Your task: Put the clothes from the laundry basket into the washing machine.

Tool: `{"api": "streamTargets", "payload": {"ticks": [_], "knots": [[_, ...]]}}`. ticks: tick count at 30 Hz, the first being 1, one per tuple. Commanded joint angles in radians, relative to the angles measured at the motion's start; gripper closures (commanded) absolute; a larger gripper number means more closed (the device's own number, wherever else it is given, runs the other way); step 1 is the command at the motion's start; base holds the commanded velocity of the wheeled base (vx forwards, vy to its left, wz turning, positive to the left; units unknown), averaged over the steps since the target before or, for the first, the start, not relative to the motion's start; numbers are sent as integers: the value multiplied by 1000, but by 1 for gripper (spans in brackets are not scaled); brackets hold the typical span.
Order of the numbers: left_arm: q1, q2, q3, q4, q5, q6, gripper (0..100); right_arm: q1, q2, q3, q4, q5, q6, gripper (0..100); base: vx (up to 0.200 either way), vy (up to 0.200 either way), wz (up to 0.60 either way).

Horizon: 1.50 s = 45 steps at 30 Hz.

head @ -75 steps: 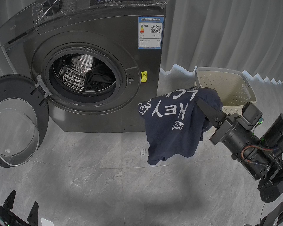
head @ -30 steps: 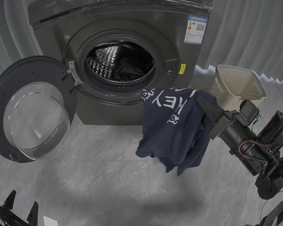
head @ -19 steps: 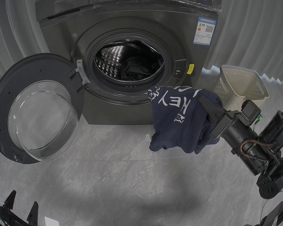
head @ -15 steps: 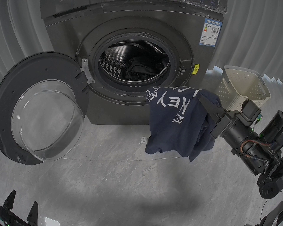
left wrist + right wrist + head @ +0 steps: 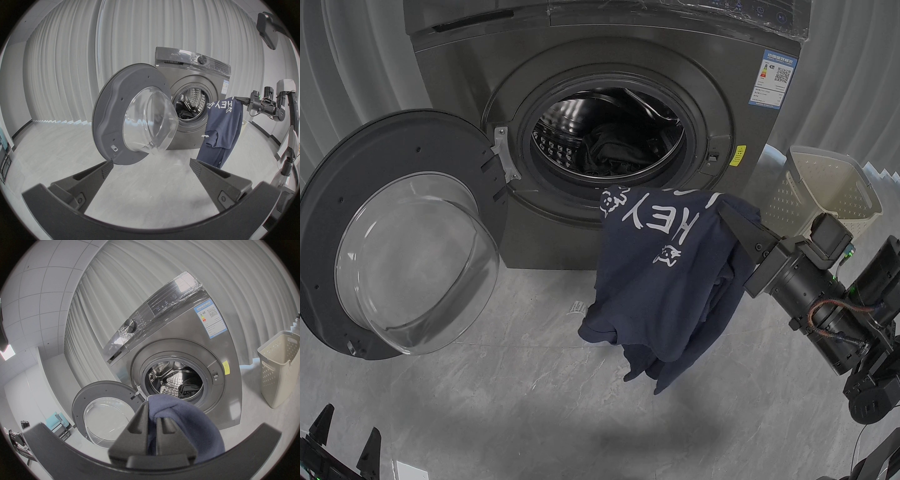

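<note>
Right end effector (image 5: 736, 217), closed on a bunched fold of the navy T-shirt (image 5: 669, 275), holds it in the air before the washing machine (image 5: 612, 56), just below and to the right of the open drum mouth (image 5: 609, 140). The garment drapes long, its hem low over the floor (image 5: 506, 387); whether it touches cannot be told. The cloth is judged light, limp and non-fragile: it will swing, trail and fold, so a pinch at one bunch suffices, but the hanging tail is likely to catch on the port's lower rim. The door (image 5: 400, 237) stands swung wide to the left, leaving the approach open. A dark garment (image 5: 612, 153) already lies in the drum, with room above it. The laundry basket (image 5: 831, 187) stands beside the machine's right corner. Left end effector (image 5: 350, 431), fingers spread wide and holding nothing, rests low at the left.
</note>
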Motion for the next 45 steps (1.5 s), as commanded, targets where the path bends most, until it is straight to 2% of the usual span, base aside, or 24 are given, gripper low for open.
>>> {"api": "streamTargets", "payload": {"ticks": [1, 9, 14, 20, 21, 26, 33, 36, 37, 38, 40, 43, 45], "knots": [[0, -10, 15, 0, 0, 0, 0, 2, 3, -1, -1, 0, 0, 100, 0, 0, 0], [0, -10, 15, 0, 0, -1, 0, 6, 4, 2, 1, 0, 0, 100, 0, 0, 0], [0, -10, 15, 0, 0, -1, 0, 12, 6, -9, -1, -3, 0, 100, 0, -200, 0], [2, -12, 18, -3, 8, 15, 0, 48, 18, -32, 13, 1, 0, 100, 0, -33, 0], [2, -13, 18, -3, 9, 23, 0, 61, 26, -42, 22, 1, 0, 100, 0, 0, 0], [2, -13, 18, -3, 8, 26, 0, 104, 81, -107, 39, -3, 0, 100, 0, 0, 0], [2, -15, 16, -3, -3, 31, 0, 108, 145, -191, 38, 0, 2, 100, 0, 0, 0], [5, -18, 18, -5, -6, 57, 0, 124, 148, -203, 38, -2, 2, 100, 0, 0, 0], [5, -18, 18, -5, -6, 57, 0, 124, 148, -203, 38, -2, 2, 100, 0, 0, 0], [5, -18, 18, -5, -30, 81, 0, 131, 153, -209, 36, -3, 2, 100, 0, 0, 0], [3, -16, 18, -5, -37, 86, 0, 133, 158, -202, 32, -5, 2, 100, 0, 0, 0], [3, -16, 18, -5, -37, 80, 0, 131, 155, -199, 25, -5, 2, 100, 0, 0, 0], [3, -16, 16, -2, -32, 58, 0, 130, 153, -199, 24, -5, 3, 100, 0, 0, 0]]}}
